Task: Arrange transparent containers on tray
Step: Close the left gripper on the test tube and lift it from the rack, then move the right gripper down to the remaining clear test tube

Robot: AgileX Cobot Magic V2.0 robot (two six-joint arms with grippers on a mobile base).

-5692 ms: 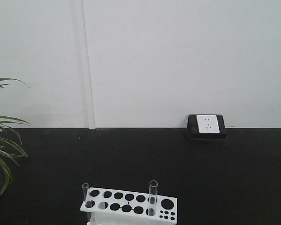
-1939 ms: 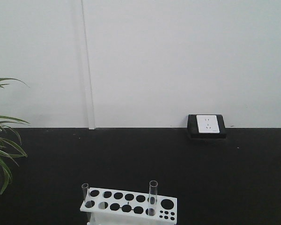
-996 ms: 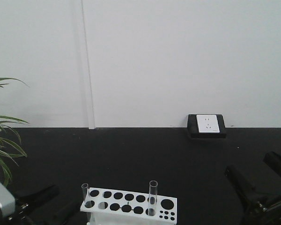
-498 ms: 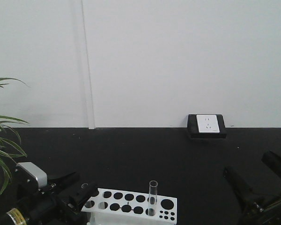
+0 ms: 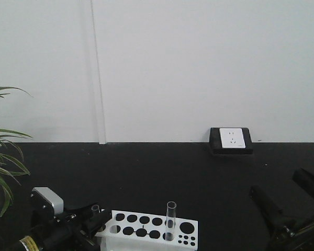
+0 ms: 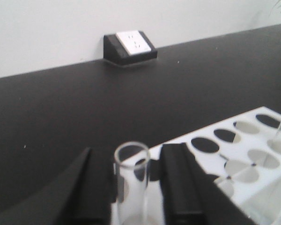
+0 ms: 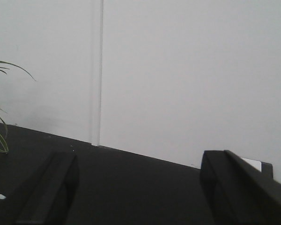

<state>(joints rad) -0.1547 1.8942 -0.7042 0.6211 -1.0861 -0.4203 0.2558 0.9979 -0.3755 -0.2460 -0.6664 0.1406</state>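
Two clear test tubes stand upright in a white rack with holes (image 5: 152,227). The left tube (image 5: 96,208) sits at the rack's left end, and my left gripper (image 5: 94,217) straddles it. In the left wrist view this tube (image 6: 131,185) stands between the black fingers (image 6: 178,183) of the left gripper (image 6: 131,154), with a narrow gap on its right side, so the jaws are open. The second tube (image 5: 171,218) stands right of the rack's middle. My right gripper (image 5: 276,180) hovers open and empty at the lower right. The yellow tray is out of view.
A black box with a white power outlet (image 5: 231,140) sits against the white wall at the back of the black tabletop (image 5: 157,172). Green plant leaves (image 5: 2,157) reach in from the left edge.
My left gripper has come in from the lower left and moved right until its fingers flank the left tube. The right gripper rose into view a second ago and has hardly moved since.
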